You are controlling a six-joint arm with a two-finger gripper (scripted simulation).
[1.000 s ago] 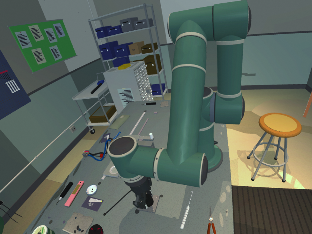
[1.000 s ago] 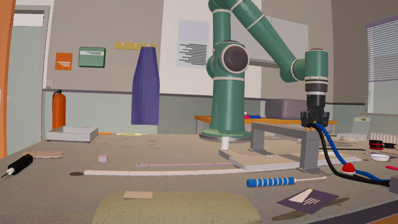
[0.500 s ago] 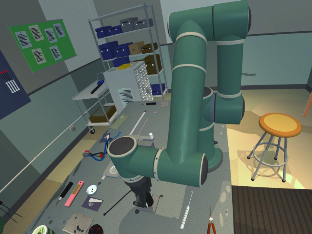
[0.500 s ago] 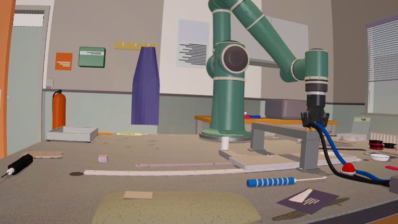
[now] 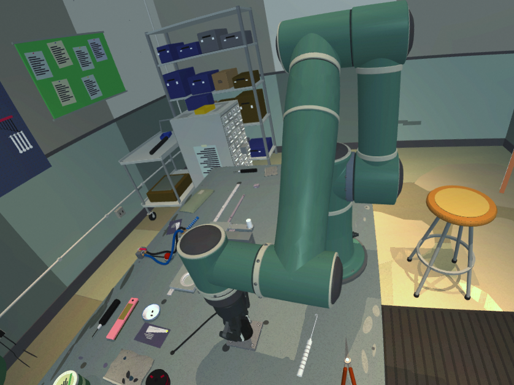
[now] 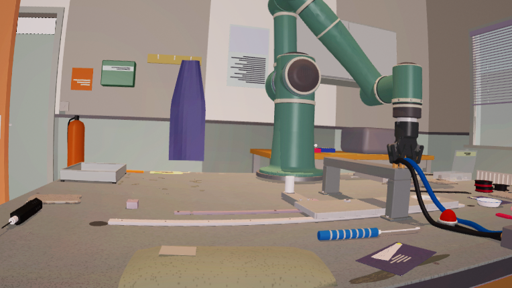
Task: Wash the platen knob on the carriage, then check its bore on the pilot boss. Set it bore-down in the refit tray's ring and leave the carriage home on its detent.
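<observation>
On the near right of the bench a grey bridge-like carriage (image 6: 365, 168) stands on legs over a pale base plate (image 6: 358, 207). The platen knob (image 6: 398, 165), of which only small orange bits show under the fingers, is held in my closed gripper (image 6: 405, 162) beyond the carriage. From the side camera the gripper (image 5: 235, 332) points straight down over a small grey plate (image 5: 249, 336), and the knob is hidden there. A white upright peg (image 6: 289, 184) stands at the plate's far end. A flat tray with a ring (image 5: 185, 282) lies left of my wrist.
A shallow grey tray (image 6: 93, 171) sits far off on the bench. Blue and black cables (image 6: 430, 200) loop past the carriage to a red cap (image 6: 448, 216). A blue-handled tool with a thin metal shaft, a white-handled hook pick, a small white dish (image 5: 151, 312) and red snips (image 5: 347, 371) lie around.
</observation>
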